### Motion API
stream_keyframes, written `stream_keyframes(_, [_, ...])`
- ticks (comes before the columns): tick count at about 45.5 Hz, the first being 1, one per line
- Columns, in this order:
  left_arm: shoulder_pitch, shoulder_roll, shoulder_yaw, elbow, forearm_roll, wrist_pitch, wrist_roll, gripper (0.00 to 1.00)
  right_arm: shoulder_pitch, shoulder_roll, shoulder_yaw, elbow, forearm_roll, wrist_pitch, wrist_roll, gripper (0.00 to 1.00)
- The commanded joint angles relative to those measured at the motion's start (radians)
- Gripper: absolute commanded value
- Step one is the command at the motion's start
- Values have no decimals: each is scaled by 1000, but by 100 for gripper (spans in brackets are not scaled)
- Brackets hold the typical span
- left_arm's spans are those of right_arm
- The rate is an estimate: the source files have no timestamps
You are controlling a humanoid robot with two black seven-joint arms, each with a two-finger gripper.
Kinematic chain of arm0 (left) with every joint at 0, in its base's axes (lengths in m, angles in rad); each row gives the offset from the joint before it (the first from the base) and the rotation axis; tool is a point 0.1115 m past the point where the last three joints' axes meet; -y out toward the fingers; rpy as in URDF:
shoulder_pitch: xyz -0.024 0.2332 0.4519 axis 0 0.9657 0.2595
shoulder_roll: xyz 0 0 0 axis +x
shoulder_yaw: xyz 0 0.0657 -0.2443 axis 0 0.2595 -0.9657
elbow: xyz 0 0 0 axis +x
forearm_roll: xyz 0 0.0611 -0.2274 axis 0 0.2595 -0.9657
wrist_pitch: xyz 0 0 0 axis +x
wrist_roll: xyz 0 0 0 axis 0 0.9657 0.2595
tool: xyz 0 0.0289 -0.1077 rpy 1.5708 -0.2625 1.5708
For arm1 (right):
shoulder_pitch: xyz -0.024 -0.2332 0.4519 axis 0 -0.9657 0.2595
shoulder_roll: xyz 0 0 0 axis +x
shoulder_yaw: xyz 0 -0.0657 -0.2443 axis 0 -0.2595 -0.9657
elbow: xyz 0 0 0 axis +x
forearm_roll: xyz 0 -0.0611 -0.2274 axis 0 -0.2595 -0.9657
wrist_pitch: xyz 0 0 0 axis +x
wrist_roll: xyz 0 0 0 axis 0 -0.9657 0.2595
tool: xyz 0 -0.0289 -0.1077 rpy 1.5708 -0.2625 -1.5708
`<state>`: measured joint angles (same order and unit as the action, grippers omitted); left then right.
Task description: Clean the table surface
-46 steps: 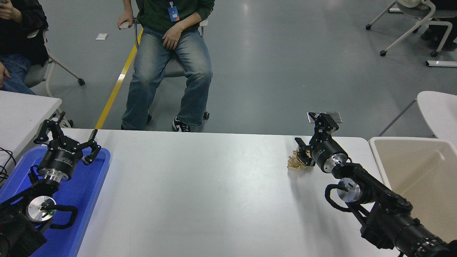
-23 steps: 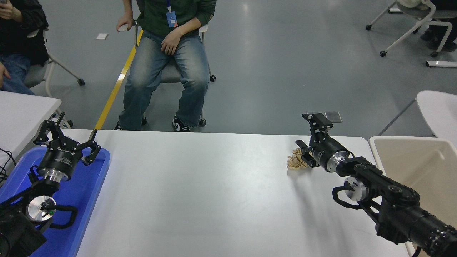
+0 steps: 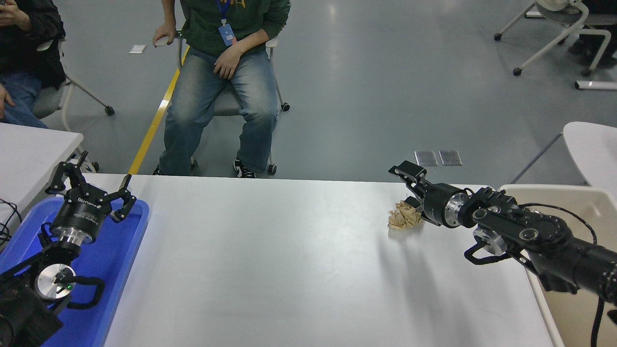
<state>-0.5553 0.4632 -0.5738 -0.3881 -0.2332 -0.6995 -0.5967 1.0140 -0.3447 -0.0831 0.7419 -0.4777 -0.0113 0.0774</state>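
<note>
**Right gripper beside a crumpled paper near the far right of the table**

The table surface [image 3: 289, 260] fills the lower middle of the head view, from the blue tray [image 3: 120, 260] at its left edge to a beige bin [image 3: 544, 299] at its right edge. It is white and matte, with a faint sheen.

A crumpled brown paper [image 3: 404, 217] lies on the table surface, close to the far edge and toward the far right corner. The right gripper [image 3: 409, 185] comes in from the right edge and points to the left, low over the table. Its fingers are spread apart: one finger [image 3: 407, 170] reaches out beyond the far edge, and the other is in front of the paper. The gripper holds nothing; its body is just beside the paper on the right side, and I cannot tell if they touch.

The left gripper [image 3: 91, 185] is parked over the blue tray at the near left corner, its fingers spread wide and empty.

Beyond the far edge a person [image 3: 221, 72] in jeans sits on a chair, one hand [image 3: 222, 65] resting on the thigh. Another person [image 3: 24, 48] sits at the far left.
</note>
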Motion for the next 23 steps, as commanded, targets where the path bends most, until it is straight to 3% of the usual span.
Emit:
stream_keyframes(1, [0, 0, 0, 0, 0, 0, 0, 100, 58, 10, -128, -27, -2, 7, -163, 100])
stream_keyframes(14, [0, 0, 0, 0, 0, 0, 0, 100, 57, 32, -145, -33, 2, 10, -225, 100])
stream_keyframes(23, [0, 0, 0, 0, 0, 0, 0, 100, 52, 147, -144, -142, 8, 16, -245, 100])
